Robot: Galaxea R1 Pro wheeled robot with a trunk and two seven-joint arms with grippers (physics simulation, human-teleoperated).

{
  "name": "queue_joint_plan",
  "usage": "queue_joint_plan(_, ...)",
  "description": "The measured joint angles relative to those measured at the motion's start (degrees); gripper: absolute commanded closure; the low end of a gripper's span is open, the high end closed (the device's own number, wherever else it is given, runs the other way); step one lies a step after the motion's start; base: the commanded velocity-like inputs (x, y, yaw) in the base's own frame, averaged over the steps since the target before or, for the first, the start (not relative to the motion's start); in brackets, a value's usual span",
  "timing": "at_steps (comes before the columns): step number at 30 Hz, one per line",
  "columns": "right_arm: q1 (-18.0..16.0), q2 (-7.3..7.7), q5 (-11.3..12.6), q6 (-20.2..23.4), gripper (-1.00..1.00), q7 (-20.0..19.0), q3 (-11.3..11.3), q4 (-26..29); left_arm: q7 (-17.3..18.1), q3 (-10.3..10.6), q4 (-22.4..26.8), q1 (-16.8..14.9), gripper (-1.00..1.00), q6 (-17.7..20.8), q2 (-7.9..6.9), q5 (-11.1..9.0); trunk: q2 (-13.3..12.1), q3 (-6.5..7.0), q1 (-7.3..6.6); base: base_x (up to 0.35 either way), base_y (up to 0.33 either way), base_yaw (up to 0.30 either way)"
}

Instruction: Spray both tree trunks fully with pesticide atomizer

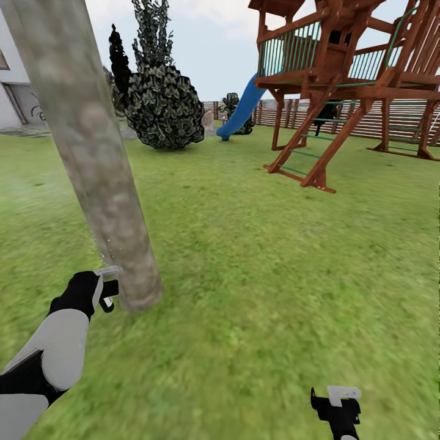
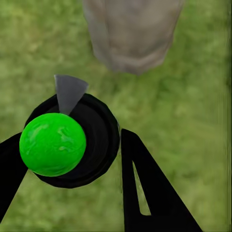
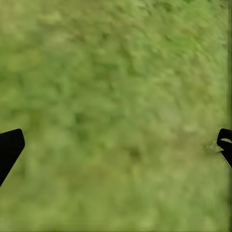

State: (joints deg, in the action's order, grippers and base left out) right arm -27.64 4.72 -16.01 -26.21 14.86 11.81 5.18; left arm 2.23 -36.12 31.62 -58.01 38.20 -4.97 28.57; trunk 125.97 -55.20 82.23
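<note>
Atomizer pickup judged done: left pincer (image 2: 67,169) gripping pesticide atomizer (image 2: 72,145), fingers closing on black body with green ball top. Nozzle pointing at tree trunk (image 1: 98,183), base just beside pincer on lawn (image 1: 256,256). Spray coverage not discernible; this trunk and second tree judged remaining. Right pincer (image 3: 118,145) hanging spread wide over grass, holding nothing.

Left gripper (image 2: 72,164) closed on the black round atomizer with a bright green ball top (image 2: 67,145).
Its grey wedge nozzle (image 2: 69,92) aims toward the mottled grey-brown tree trunk (image 2: 133,34) standing on blurred green grass (image 2: 193,111).
</note>
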Motion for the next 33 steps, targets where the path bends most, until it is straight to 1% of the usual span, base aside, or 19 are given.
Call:
queue_joint_plan(4, 0.0, 0.11, 0.0, 0.01, -1.0, 0.06, -0.03, 0.0, 0.0, 0.03, 0.05, -0.03, 1.0, 0.16, -0.27, 0.07, 0.0, 0.0, -0.03, 0.254, -0.058, 0.0)
queue_joint_plan(9, 0.0, 0.12, 0.0, 0.02, -1.0, 0.06, 0.0, 0.0, 0.0, -0.16, 0.21, -0.52, 1.0, 0.84, -0.72, 0.15, 0.0, 0.0, 0.0, 0.028, -0.002, 0.0)
queue_joint_plan(10, 0.0, 0.12, 0.0, 0.02, -1.0, 0.06, 0.0, 0.0, 0.0, -0.22, 0.36, -0.74, 1.0, 0.9, -1.15, 0.34, 0.0, 0.0, 0.0, 0.002, 0.0, 0.0)
queue_joint_plan(11, 0.0, 0.12, 0.0, 0.02, -1.0, 0.06, 0.0, 0.0, -0.01, -0.25, 0.84, -0.83, 1.0, 1.07, -2.07, 0.61, 0.0, 0.0, 0.0, 0.0, 0.0, 0.0)
queue_joint_plan(12, 0.0, 0.11, 0.0, 0.01, -1.0, 0.06, 0.0, 0.0, 0.07, -0.29, 1.57, -0.84, 1.0, 2.66, -4.14, 0.39, 0.0, 0.0, 0.0, 0.0, 0.0, 0.0)
queue_joint_plan(13, 0.0, 0.11, 0.0, 0.02, -1.0, 0.06, 0.0, 0.0, 0.1, -0.23, 1.84, -0.74, 1.0, 3.73, -5.62, 1.01, 0.0, 0.0, 0.0, 0.0, 0.0, 0.0)
queue_joint_plan(14, 0.0, 0.12, 0.0, 0.02, -1.0, 0.06, 0.01, 0.0, 0.14, -0.18, 1.9, -0.62, 1.0, 4.12, -5.87, 0.07, 0.0, 0.0, 0.01, 0.0, 0.0, 0.0)
queue_joint_plan(15, 0.0, 0.11, 0.0, 0.02, -1.0, 0.06, 0.01, 0.0, 0.15, -0.12, 1.92, -0.62, 1.0, 4.41, -5.74, -0.12, 0.0, 0.0, 0.01, 0.0, 0.0, 0.0)
queue_joint_plan(16, 0.0, 0.1, 0.0, 0.01, -1.0, 0.06, -0.01, 0.0, 0.2, 0.31, 1.9, -0.71, 1.0, 4.63, -5.21, -0.45, 0.0, 0.0, 0.01, 0.0, 0.0, 0.0)
queue_joint_plan(17, 0.0, 0.11, 0.0, 0.02, -1.0, 0.06, 0.0, 0.0, 0.3, 1.42, 1.95, -0.86, 1.0, 4.79, -3.57, -0.65, 0.0, 0.0, 0.01, 0.0, 0.0, 0.0)
queue_joint_plan(18, 0.0, 0.12, 0.0, 0.01, -1.0, 0.06, -0.02, 0.0, 0.45, 1.9, 1.97, -1.27, 1.0, 4.86, -2.52, -0.93, 0.0, 0.0, 0.01, 0.0, 0.0, 0.0)
queue_joint_plan(19, 0.0, 0.11, 0.0, 0.02, -1.0, 0.06, -0.01, 0.0, 0.5, 2.09, 1.97, -2.17, 1.0, 4.95, -2.28, -0.32, 0.0, 0.01, 0.0, 0.0, 0.0, 0.0)
queue_joint_plan(21, 0.0, 0.09, 0.0, 0.02, -1.0, 0.06, -0.01, 0.0, 0.54, 2.22, 1.9, -3.74, 1.0, 5.06, -2.71, 0.03, 0.0, 0.0, 0.0, 0.0, 0.0, 0.0)
queue_joint_plan(22, 0.0, 0.09, 0.0, 0.02, -1.0, 0.06, -0.03, 0.0, 0.54, 2.27, 1.98, -4.17, 1.0, 5.12, -3.94, 0.54, 0.0, 0.0, 0.0, 0.0, 0.0, 0.0)
queue_joint_plan(24, 0.0, 0.05, 0.0, 0.02, -1.0, 0.02, -0.04, 0.0, 0.58, 2.26, 1.94, -4.31, 1.0, 5.17, -7.37, 0.77, 0.0, 0.0, 0.0, 0.0, 0.0, 0.0)
queue_joint_plan(25, 0.0, 0.04, 0.0, 0.02, -1.0, 0.02, -0.03, 0.0, 0.8, 2.29, 1.94, -4.21, 1.0, 5.17, -7.97, 0.17, 0.0, 0.0, 0.0, 0.0, 0.0, 0.0)
queue_joint_plan(26, 0.0, 0.04, 0.0, 0.02, -1.0, 0.03, -0.01, 0.0, 1.11, 2.35, 1.96, -3.98, 1.0, 5.16, -8.11, -0.07, 0.0, 0.0, 0.01, 0.0, 0.0, 0.0)
queue_joint_plan(30, 0.0, -0.04, 0.0, 0.02, -1.0, 0.06, -0.07, 0.03, 1.62, 2.38, 1.99, -4.15, 1.0, 5.14, -7.61, -0.2, 0.0, 0.0, 0.0, 0.024, 0.0, 0.0)
queue_joint_plan(33, 0.0, -0.13, 0.0, 0.02, -1.0, 0.06, -0.08, 0.03, 1.6, 2.37, 2.0, -4.31, 1.0, 5.11, -7.52, -0.13, 0.0, 0.0, -0.02, 0.271, -0.011, 0.189)
